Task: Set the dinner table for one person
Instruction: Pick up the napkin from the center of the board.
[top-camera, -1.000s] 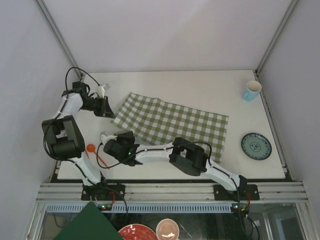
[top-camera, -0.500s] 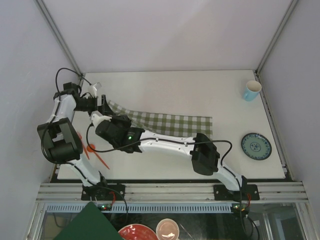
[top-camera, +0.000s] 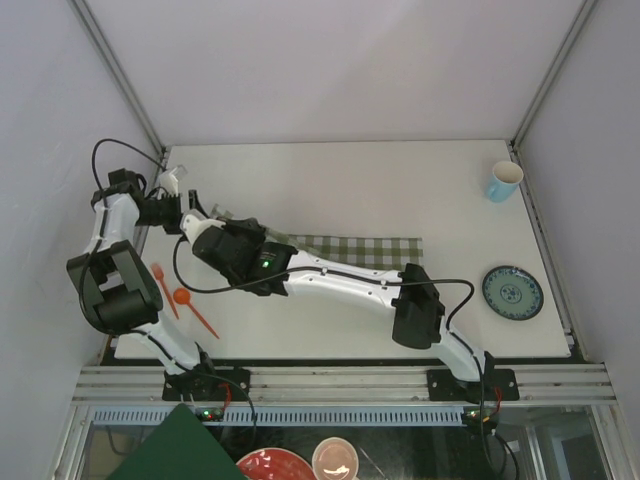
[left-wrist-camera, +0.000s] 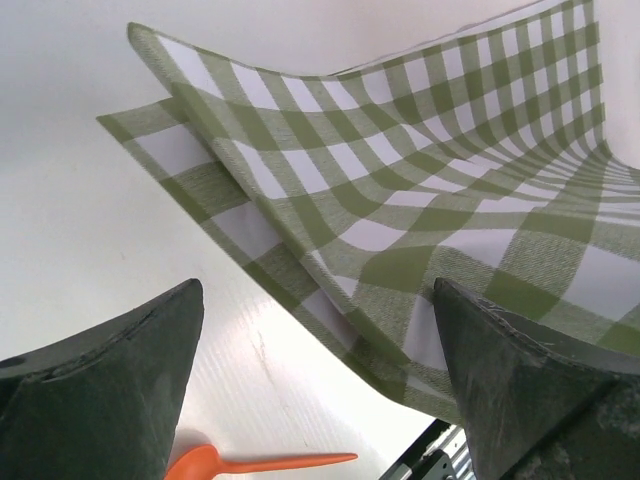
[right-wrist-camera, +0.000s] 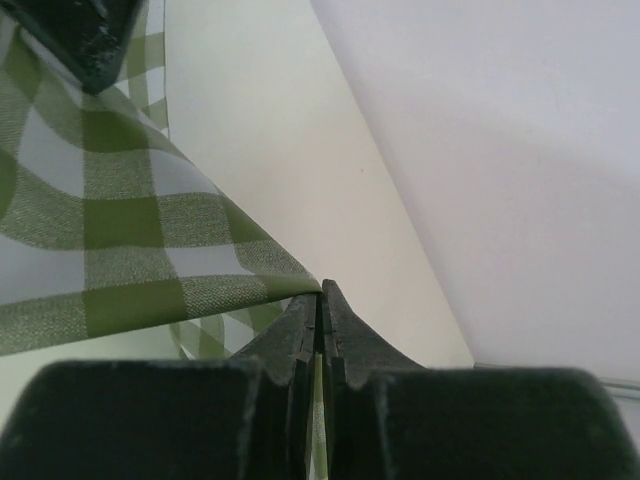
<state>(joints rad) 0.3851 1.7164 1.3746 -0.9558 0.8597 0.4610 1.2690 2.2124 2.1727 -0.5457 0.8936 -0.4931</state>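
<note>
Green-checked cloth (left-wrist-camera: 400, 200) on dinner table (top-camera: 400, 180), right pincer (right-wrist-camera: 320, 296) pinching its edge, left pincer (left-wrist-camera: 315, 320) spread wide.

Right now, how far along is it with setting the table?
Early days. Nothing is laid: the cloth is doubled over, not spread. In hand: the right claw pinches its edge, the left claw open nearby. To do: plate, cup and spoon sit apart at the table's edges.

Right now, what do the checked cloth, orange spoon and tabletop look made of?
The checked cloth: woven fabric, matte; the weave shows and it folds softly. The orange spoon: probably plastic, going by its smooth, even colour. The tabletop: hard, off-white, matte sheet, maybe laminate or plastic; can't tell which.
</note>
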